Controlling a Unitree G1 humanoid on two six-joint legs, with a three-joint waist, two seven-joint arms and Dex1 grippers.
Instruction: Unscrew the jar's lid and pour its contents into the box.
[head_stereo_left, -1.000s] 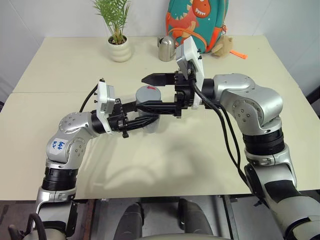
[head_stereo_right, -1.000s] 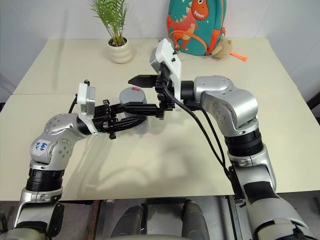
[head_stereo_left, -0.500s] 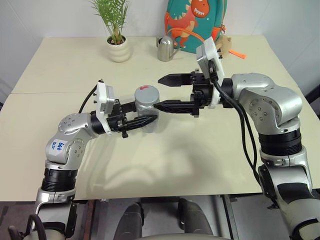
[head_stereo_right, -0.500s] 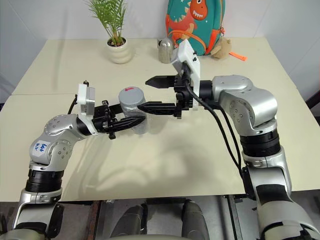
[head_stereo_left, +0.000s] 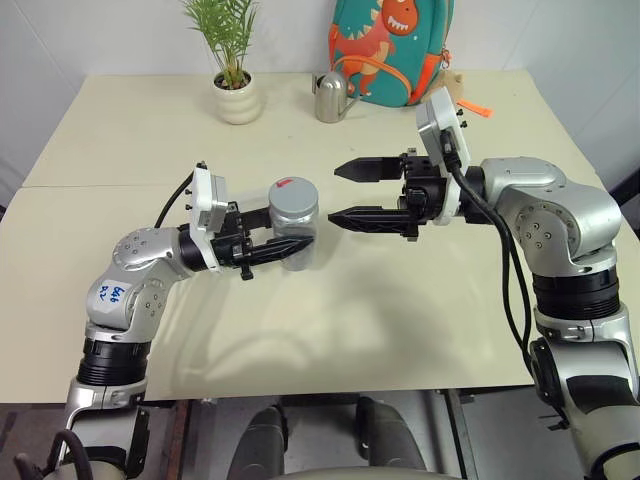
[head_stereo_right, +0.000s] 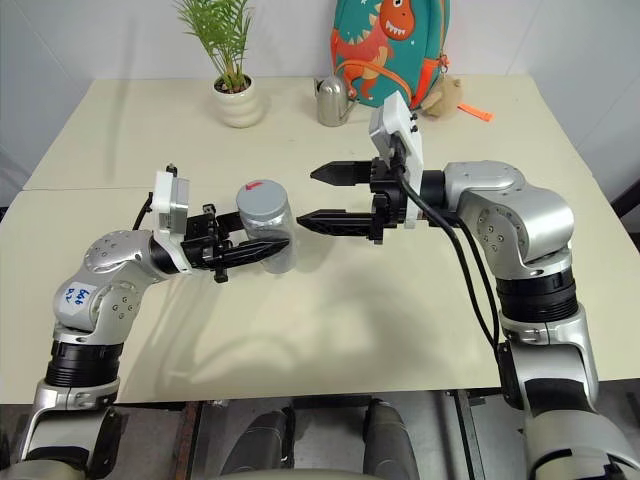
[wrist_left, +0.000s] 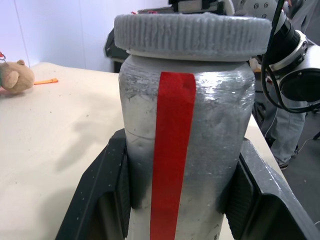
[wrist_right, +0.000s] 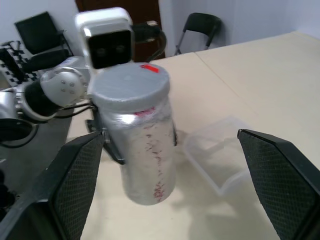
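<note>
I see my left gripper (head_stereo_left: 290, 252) clenched on the jar (head_stereo_left: 294, 236), its two black fingers (wrist_left: 102, 195) pressing the jar's body from both sides. The jar stands upright in this grasp, above the worktop (head_stereo_left: 130, 140), near the middle of it. The lid (head_stereo_left: 293, 193) sits on top of the jar, grey, with a small red mark on it. In the left wrist view a red strip runs down the side of the jar. The jar's wall looks cloudy, so I cannot tell the contents inside.

My right gripper (head_stereo_left: 345, 193) is released, with the jaws standing wide apart, one finger above the other. It points toward the jar from the right side and is just beside it, not touching it or the lid.

In the right wrist view the box (wrist_right: 220, 160) lies on the worktop near the jar.

At the far edge of the worktop stand a plant pot (head_stereo_left: 239, 98), a metal watering can (head_stereo_left: 332, 97) and a colourful backpack (head_stereo_left: 392, 45).
</note>
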